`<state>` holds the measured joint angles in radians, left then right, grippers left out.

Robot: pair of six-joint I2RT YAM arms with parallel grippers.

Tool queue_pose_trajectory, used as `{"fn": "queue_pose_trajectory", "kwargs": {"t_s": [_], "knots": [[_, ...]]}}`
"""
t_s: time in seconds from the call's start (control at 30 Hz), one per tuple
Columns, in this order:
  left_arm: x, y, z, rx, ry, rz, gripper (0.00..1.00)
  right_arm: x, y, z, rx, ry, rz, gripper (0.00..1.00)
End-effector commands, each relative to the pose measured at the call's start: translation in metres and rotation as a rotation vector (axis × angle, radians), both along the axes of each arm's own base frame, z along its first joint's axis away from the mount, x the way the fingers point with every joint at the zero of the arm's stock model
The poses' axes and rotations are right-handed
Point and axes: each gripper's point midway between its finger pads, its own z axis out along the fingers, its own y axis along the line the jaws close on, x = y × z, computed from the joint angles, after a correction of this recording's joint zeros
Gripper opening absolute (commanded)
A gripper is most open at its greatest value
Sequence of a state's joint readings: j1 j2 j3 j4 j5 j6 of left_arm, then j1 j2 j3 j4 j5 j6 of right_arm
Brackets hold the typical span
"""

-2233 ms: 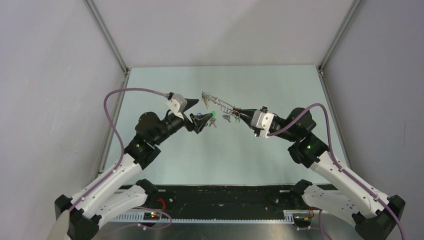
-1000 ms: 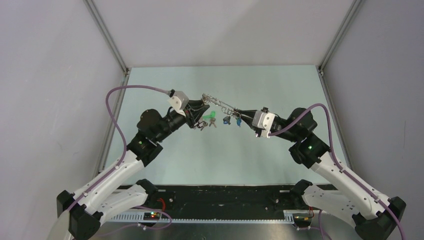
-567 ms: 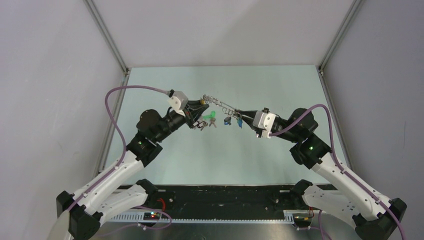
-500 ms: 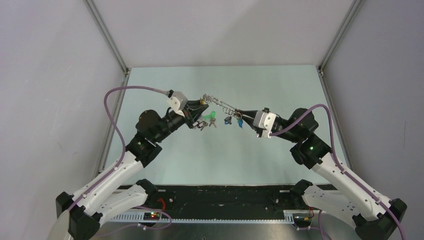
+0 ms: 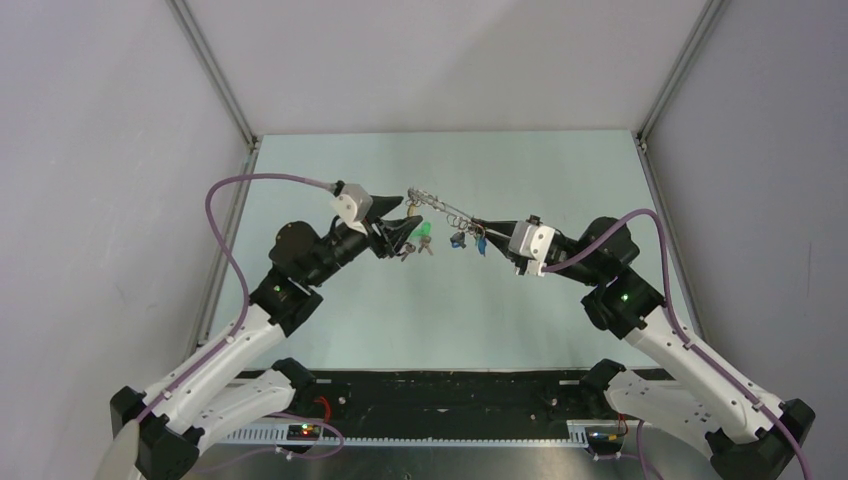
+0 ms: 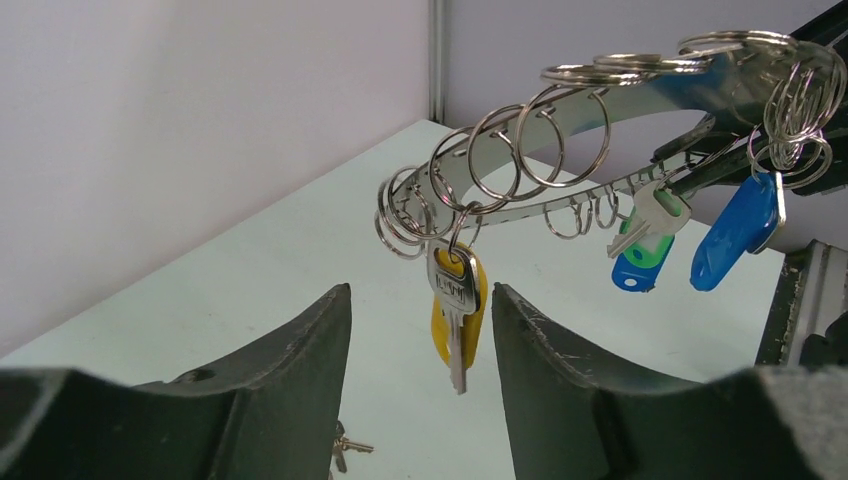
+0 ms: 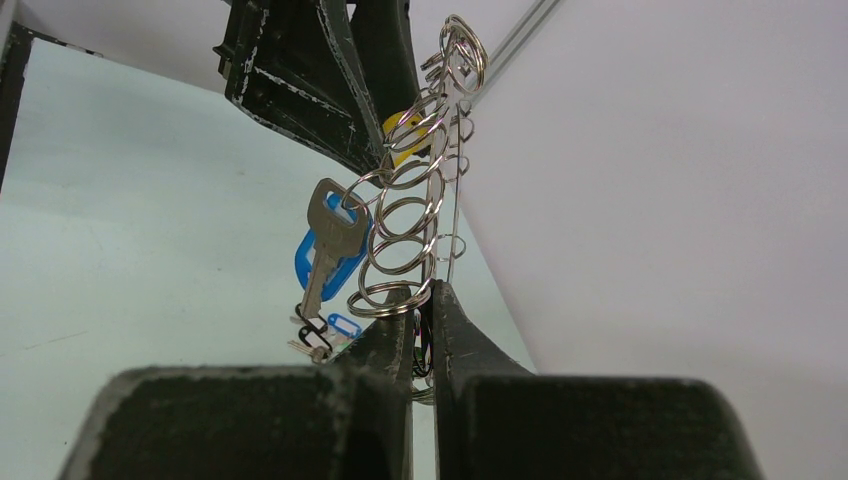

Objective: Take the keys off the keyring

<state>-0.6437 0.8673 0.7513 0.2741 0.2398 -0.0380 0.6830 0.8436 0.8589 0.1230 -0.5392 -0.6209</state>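
Bright, even, diffuse light fills all three views. The pale green table carries no hard shadows, only faint, blurred shade under the arms. Seen from overhead, the keys are too small to make out sharply. In the left wrist view the keyring is crisp, with bright glints along its metal. The black fingers closest to the right wrist camera look dim and slightly soft.
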Motion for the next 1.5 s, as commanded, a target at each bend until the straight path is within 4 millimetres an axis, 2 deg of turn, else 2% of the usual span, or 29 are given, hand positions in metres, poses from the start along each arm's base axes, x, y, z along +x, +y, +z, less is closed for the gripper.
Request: {"fn": "queue_pose_trajectory", "kwargs": {"t_s": [0.0,0.2,0.57,0.73,0.87,1.1,1.33,1.4,1.47], "knots": [[-0.004,0.000,0.008,-0.023,-0.013,-0.009,0.57,-0.009,-0.010,0.049,0.093,-0.104,-0.008,0.00],[-0.007,0.006,0.006,-0.019,-0.024,0.009,0.52,-0.009,-0.011,0.050,0.093,-0.106,-0.006,0.00],[-0.013,-0.007,0.014,-0.020,-0.027,-0.072,0.48,-0.007,-0.009,0.049,0.093,-0.106,0.000,0.00],[-0.016,-0.021,0.013,0.006,-0.034,-0.124,0.59,-0.005,-0.008,0.050,0.095,-0.109,-0.001,0.00],[-0.004,-0.019,0.013,0.007,-0.027,-0.054,0.61,-0.003,-0.006,0.048,0.094,-0.104,-0.001,0.00],[0.000,-0.021,0.025,-0.004,-0.042,-0.041,0.49,-0.001,-0.005,0.046,0.091,-0.096,-0.005,0.00],[0.009,-0.017,0.021,-0.003,-0.027,0.010,0.34,0.001,-0.006,0.044,0.085,-0.091,-0.009,0.00],[0.010,-0.014,0.018,-0.003,-0.024,0.024,0.34,0.002,-0.007,0.043,0.083,-0.092,-0.012,0.00],[0.009,-0.011,0.015,-0.002,-0.020,0.036,0.39,0.003,-0.008,0.043,0.081,-0.091,-0.014,0.00]]}}
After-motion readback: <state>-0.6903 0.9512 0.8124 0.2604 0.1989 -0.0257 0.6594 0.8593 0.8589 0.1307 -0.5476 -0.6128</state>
